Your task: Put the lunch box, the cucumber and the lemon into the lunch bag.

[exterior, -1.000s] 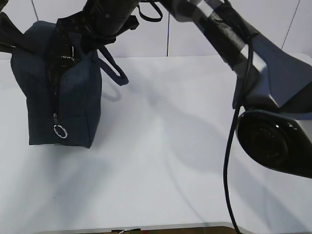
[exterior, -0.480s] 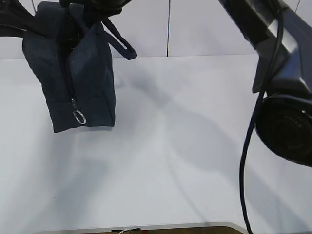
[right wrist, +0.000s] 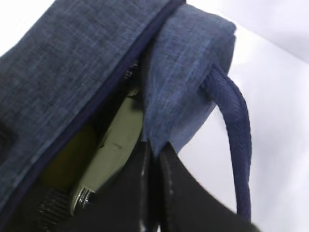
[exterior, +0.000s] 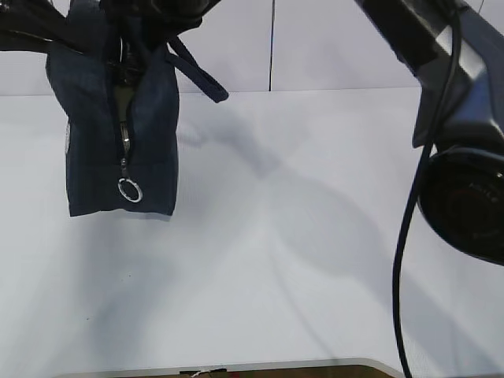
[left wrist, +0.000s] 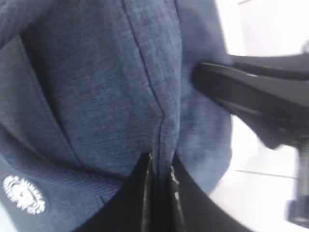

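Lunch bag is hanging clear of the white table, long axis vertical, zipper ring dangling low on the facing side; the fabric is a dark navy weave with a padded loop handle drooping to the right. Left gripper is pinching a fold of the bag's cloth, jaws pressed together on it; right gripper is doing likewise at the opening's edge. Inside the mouth a pale sage-green lid of the lunch box is showing — lying lengthwise along the opening; the tabletop below and to the right is lying open.
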